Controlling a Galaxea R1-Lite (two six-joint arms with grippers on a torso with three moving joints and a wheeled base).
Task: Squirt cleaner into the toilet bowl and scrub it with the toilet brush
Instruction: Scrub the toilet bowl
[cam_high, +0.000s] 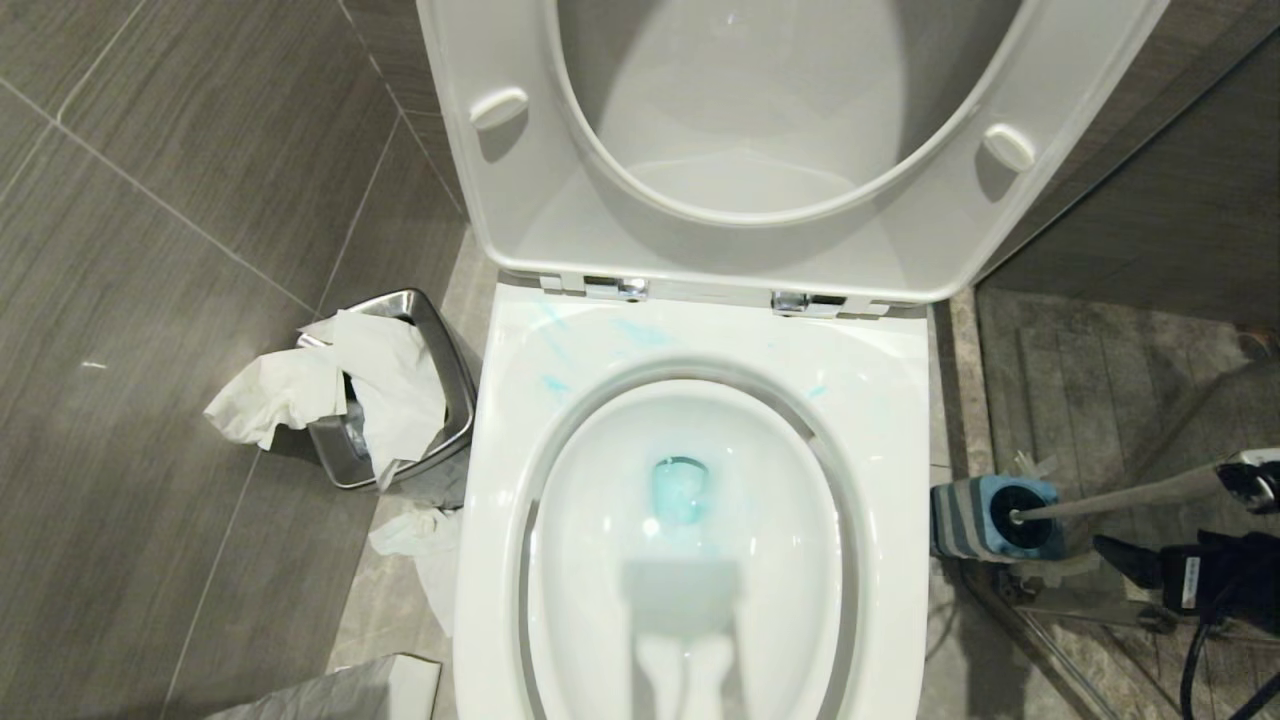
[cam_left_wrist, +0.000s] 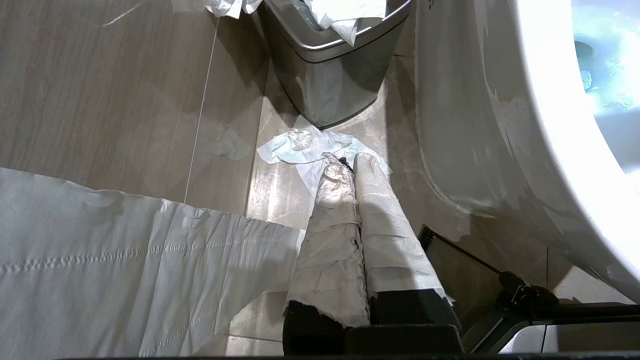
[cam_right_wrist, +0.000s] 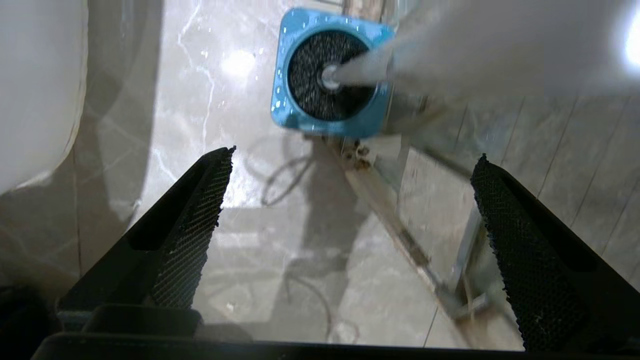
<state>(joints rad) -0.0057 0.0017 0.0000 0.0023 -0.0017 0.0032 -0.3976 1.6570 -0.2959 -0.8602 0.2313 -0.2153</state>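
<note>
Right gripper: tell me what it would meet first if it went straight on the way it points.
Probably the brush holder. The open right gripper points forward and down at the holder where the toilet brush stands; nothing shows between its fingers, though depth is unclear.

Blue-tinted toilet bowl (cam_high: 690, 330), brush (cam_high: 1110, 498) in holder (cam_high: 975, 520), maybe gripper (cam_high: 1200, 575) nr.

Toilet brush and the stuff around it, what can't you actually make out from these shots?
- toilet brush: handle's far end, head view, cut off by the frame edge.
- Bristle head: its depth, right wrist view, sunk in the holder.
- bin: contents, head view, covered by tissue.
</note>
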